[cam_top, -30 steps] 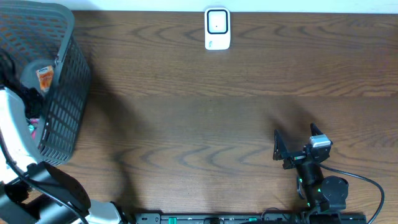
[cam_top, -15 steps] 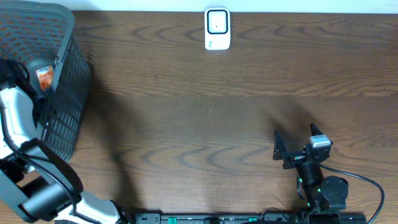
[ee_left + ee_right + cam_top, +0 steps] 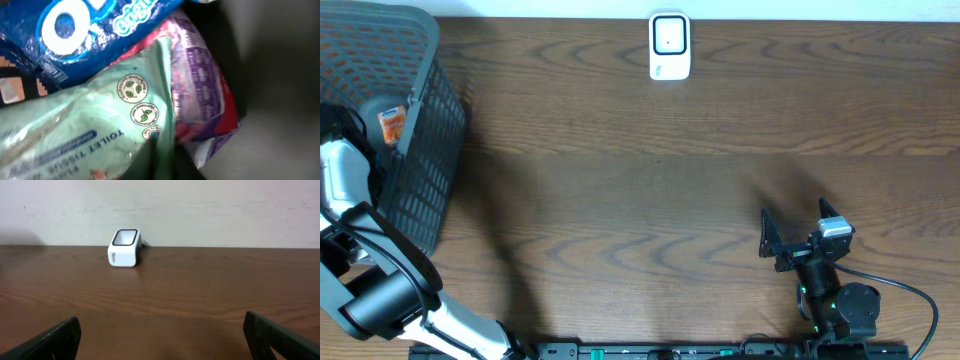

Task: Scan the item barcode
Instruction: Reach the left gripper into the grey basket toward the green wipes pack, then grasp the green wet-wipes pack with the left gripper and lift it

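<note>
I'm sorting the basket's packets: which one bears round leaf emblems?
The pale green toilet tissue pack; the blue cookie pack and the purple packet show none.

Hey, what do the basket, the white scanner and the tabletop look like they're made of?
Basket: probably dark grey moulded plastic, matte, judging by its regular grid of openings. Scanner: seemingly white plastic, smooth and slightly glossy, with a dark-rimmed window. Table: dark brown wood or wood-look laminate; grain shows, but which one is unclear.

Basket far left; scanner back centre; packets inside basket.
</note>
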Available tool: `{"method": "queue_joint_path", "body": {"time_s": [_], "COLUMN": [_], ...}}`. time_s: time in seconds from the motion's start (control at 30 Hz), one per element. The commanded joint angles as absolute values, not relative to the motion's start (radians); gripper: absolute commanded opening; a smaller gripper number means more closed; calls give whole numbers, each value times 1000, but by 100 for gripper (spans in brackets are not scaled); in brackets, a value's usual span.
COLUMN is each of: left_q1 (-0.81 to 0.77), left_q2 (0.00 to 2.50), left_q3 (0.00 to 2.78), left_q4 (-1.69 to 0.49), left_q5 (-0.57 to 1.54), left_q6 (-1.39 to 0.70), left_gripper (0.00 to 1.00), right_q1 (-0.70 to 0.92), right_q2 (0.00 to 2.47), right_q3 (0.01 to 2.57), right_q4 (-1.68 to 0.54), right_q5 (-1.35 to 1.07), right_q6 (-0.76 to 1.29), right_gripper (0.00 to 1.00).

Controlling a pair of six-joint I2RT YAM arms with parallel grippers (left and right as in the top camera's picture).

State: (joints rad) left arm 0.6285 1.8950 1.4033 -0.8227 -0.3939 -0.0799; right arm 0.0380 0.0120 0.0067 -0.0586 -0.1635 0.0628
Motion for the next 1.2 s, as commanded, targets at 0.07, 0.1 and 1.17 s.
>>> {"method": "queue_joint_path", "body": {"time_s": [0.07,0.1,1.17], "left_q1": [655,655,656], "left_q2": [1913,1902,1483], "left_q3": [1398,1404,1426], "left_q4": [-828,-828,-676], "left_q5": [-326,-302,7], "left_q6": [-88,-88,-135], "left_gripper": [7,7,100], "right_q1": [43,43,43], "right_q2": [7,7,7], "right_q3": [6,5,5], "right_q4": [-63,-63,-63], "right_q5": [-162,-162,-162], "right_q6": [54,55,54], "right_gripper": [99,99,99]}}
